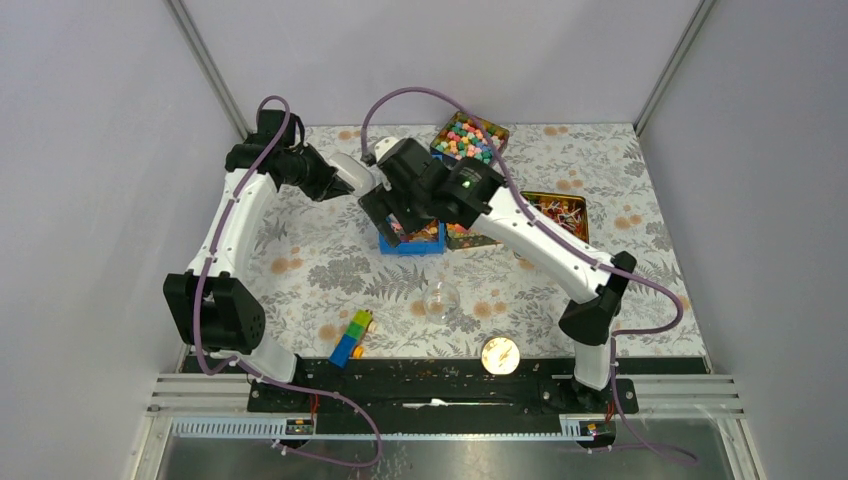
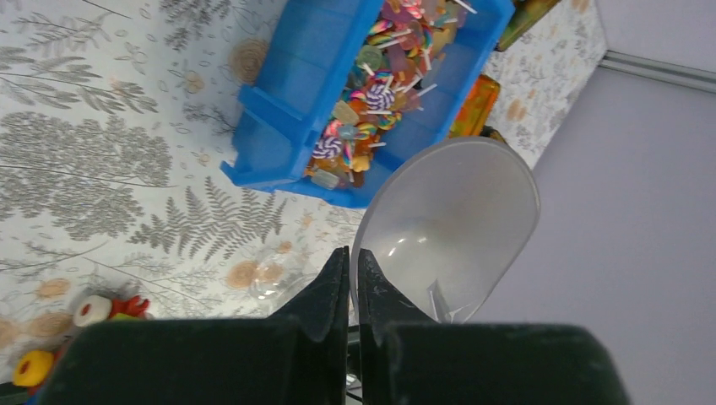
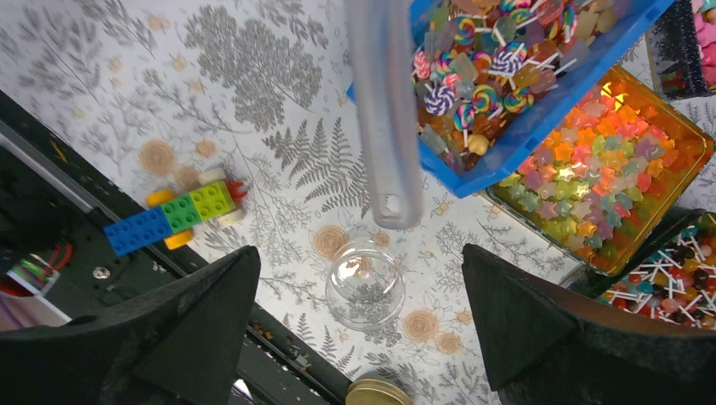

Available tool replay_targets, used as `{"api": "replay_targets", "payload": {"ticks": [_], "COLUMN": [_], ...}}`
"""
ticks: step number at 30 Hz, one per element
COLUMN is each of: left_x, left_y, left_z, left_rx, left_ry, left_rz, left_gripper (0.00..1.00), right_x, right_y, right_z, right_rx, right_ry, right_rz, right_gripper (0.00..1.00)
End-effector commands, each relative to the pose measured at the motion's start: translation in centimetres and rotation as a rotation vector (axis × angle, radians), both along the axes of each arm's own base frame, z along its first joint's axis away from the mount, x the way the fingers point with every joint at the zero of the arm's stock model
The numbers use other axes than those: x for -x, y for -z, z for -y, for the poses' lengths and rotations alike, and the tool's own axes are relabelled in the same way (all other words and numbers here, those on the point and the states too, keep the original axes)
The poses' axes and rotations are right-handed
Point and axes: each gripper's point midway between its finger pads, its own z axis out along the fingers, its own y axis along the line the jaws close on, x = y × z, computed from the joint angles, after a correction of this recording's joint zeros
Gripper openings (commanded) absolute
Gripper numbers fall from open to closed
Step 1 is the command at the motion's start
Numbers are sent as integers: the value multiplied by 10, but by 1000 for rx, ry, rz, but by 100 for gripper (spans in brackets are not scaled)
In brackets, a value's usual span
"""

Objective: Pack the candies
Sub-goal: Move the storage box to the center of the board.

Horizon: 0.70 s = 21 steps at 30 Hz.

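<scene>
Overhead, the candies point(image 1: 560, 212) lay at three o'clock from the scoop point(image 1: 350, 170) — my left gripper point(image 2: 348, 253) clamped shut on its rim.

Right jaws spread wide above blue bin; grey handle point(image 3: 384, 110), perhaps scoop's, crossing blue bin point(image 3: 532, 122) edge.

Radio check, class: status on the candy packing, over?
Left gripper shut on scoop, scoop empty. Right gripper open, empty. Candies in blue bin and open trays; glass jar empty, lid off. Nothing blocks jar.
</scene>
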Motion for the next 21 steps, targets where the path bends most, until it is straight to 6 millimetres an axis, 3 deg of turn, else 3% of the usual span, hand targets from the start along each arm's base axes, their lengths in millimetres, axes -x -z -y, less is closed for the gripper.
{"api": "replay_targets", "payload": {"ticks": [1,21], "left_x": [-8,8], "left_y": [-26,-31], "left_z": [13,29], "left_rx": [126,240], "left_ry": [-5,45], "left_rz": [61,38], "left_gripper": [0,0], "right_x": [-1,-13], "right_y": [8,42], "right_z": [6,13], "right_rx": [118,259], "right_ry": [-16,-68], "right_rz": [48,109], "right_gripper": [94,77]}}
